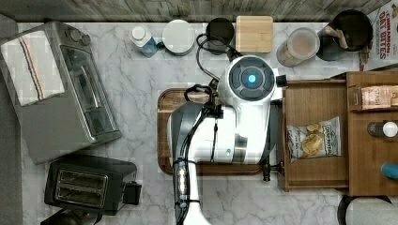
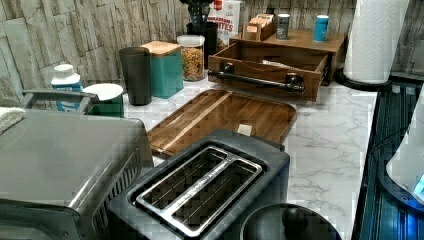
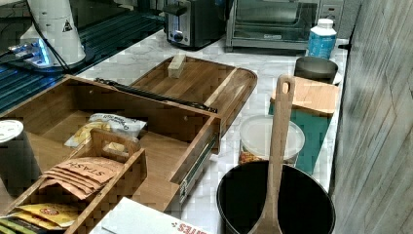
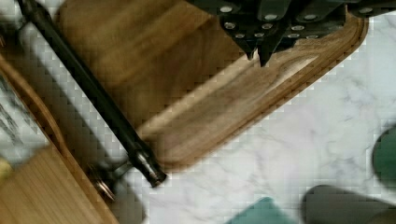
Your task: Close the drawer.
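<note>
The drawer stands pulled out of its wooden cabinet at the top view's right, with a long black bar handle across its front. It also appears as the drawer in the left view and the drawer in the right view. A chip bag lies inside it. In the wrist view my gripper hangs shut and empty over the wooden serving tray, apart from the handle. My white arm reaches over the tray beside the drawer front.
The serving tray lies right in front of the drawer and carries a small wooden block. A toaster and toaster oven fill the top view's left. Canisters, a jar and a black pot line the back wall.
</note>
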Robot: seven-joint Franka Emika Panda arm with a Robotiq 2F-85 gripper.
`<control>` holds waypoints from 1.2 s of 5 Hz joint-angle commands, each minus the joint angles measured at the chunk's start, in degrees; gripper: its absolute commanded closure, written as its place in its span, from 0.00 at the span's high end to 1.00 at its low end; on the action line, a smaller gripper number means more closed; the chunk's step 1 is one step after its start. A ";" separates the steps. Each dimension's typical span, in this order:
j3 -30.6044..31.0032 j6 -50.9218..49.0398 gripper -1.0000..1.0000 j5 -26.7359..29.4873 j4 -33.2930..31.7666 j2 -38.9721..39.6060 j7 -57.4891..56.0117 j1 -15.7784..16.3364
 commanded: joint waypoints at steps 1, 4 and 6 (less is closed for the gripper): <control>3.05 8.84 0.00 -8.29 -13.36 -4.30 -19.99 -3.04; -0.20 13.97 0.00 -16.04 -11.77 2.02 -26.58 -2.59; -1.05 18.66 0.00 -16.80 -14.39 4.04 -25.14 -3.09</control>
